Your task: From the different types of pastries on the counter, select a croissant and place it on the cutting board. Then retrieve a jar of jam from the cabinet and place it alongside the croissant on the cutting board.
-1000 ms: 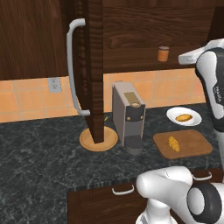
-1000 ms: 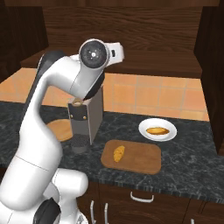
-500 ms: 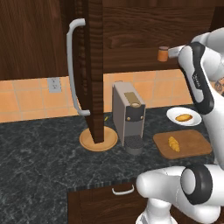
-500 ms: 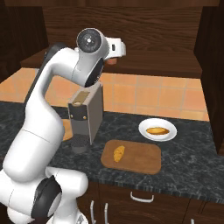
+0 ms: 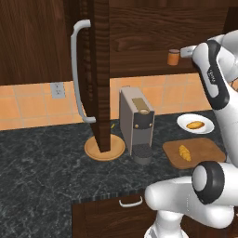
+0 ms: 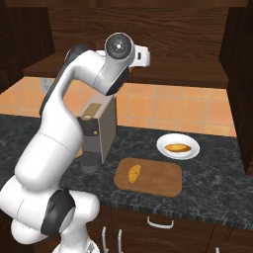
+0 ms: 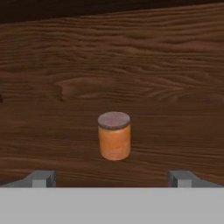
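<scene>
One half of the job looks done to us: the croissant (image 5: 184,152) lies on the cutting board (image 5: 204,148), which sits on the dark worktop (image 5: 46,176) just in front of a white plate (image 5: 206,122) carrying a rounder pastry (image 5: 195,124). We judge the step in hand to be fetching the jam.

We have the cabinet (image 5: 139,32) door swung out toward us, edge on, its long grey handle (image 5: 79,74) facing left. On the shelf inside, the jar of jam (image 7: 114,135) stands upright and alone, with bare wood all around it. From the left base view we see it at the right end of the shelf, high up to the right of the coffee machine (image 5: 137,125) and the round wooden disc (image 5: 104,149) beside the machine.

Our claw (image 7: 113,177) is spread as wide as it goes and has hold of nothing. In the hand view the two fingertips (image 7: 43,177) stand well apart at either side, and the jar sits squarely between their lines but further along the shelf, not yet between them.

Next, we reckon, the claw must go straight forward along the shelf until the jar is between the tips, then close on the body below the lid. We would keep the approach level, since a nudge from one tip could tip or slide the jar back.
</scene>
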